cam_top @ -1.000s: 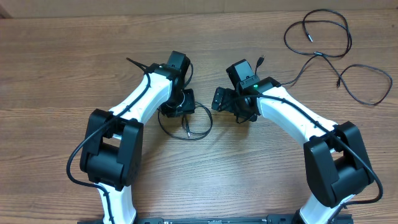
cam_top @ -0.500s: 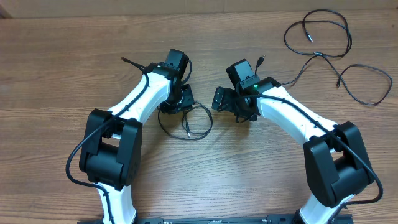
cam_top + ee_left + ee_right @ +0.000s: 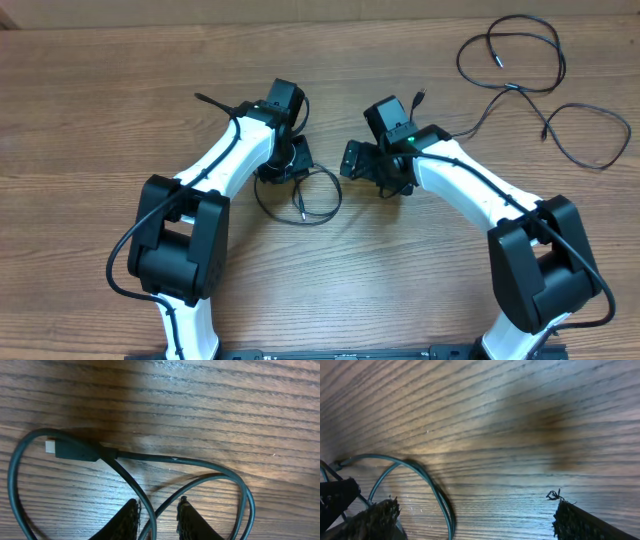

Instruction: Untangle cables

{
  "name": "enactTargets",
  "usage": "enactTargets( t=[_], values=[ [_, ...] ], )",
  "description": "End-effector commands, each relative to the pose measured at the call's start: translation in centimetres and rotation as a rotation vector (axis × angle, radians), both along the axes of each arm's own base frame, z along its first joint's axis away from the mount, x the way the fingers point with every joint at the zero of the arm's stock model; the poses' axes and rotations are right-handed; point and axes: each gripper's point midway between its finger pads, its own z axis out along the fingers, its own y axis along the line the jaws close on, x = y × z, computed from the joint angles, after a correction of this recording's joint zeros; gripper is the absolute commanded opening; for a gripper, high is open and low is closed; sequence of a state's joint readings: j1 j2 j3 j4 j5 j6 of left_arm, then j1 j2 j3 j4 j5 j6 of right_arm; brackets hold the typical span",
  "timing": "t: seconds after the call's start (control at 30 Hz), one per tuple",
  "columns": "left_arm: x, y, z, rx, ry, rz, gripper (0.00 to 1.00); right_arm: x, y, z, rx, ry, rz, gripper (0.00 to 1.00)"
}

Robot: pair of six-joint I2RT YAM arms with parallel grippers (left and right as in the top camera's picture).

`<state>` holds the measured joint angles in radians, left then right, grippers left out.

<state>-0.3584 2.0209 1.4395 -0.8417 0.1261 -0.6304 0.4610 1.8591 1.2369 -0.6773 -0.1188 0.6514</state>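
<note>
From overhead, the left fingers (image 3: 284, 170) are seen lowered at the upper rim of a looped cable (image 3: 300, 208) lying on the counter (image 3: 100, 100). Their gap is hidden by the wrist above it. The right fingers (image 3: 368, 165) are held just to the right of that loop, turned toward it. More cables (image 3: 497, 52) are spread in loose curves well beyond the right fingers, at the far right of the counter, and are shown in no other view.

In the left wrist view, what the overhead hides is made plain. The two fingertips (image 3: 133, 520) are set narrowly apart, with two crossing strands of the looped cable (image 3: 165, 457) running between them. A sliver of counter is still visible beside the strands, so no clamp is made. The cable's plug (image 3: 70, 450) is laid ahead and to the left.

In the right wrist view, the fingertips (image 3: 572, 522) are spread to the frame's lower corners, holding nothing. An arc of cable (image 3: 427, 477) is seen just inside the left-hand one.
</note>
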Motion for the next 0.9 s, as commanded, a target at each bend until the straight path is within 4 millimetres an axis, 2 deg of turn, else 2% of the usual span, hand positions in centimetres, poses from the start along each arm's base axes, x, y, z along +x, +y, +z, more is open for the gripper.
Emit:
enactTargets(
  t=[0.0, 0.17, 0.27, 0.47, 0.87],
  values=[
    [-0.4, 0.0, -0.7, 0.018, 0.018, 0.008, 0.26, -1.1, 0.7, -0.8, 0.011, 0.017, 0.017, 1.00],
    [-0.5, 0.4, -0.8, 0.040, 0.028, 0.058, 0.25, -1.2, 1.1, -0.9, 0.011, 0.013, 0.026, 0.93],
    [-0.6, 0.5, -0.8, 0.043, 0.030, 0.059, 0.26, -1.4, 1.4, -0.9, 0.013, 0.013, 0.030, 0.86],
    [-0.6, 0.7, -0.9, 0.053, 0.027, 0.062, 0.27, -2.5, 3.1, -1.0, 0.005, 0.009, 0.077, 0.86],
    [-0.7, 0.7, -1.0, 0.054, 0.032, 0.069, 0.25, -3.2, 3.4, -1.2, -0.044, 0.004, 0.039, 0.85]
  ],
)
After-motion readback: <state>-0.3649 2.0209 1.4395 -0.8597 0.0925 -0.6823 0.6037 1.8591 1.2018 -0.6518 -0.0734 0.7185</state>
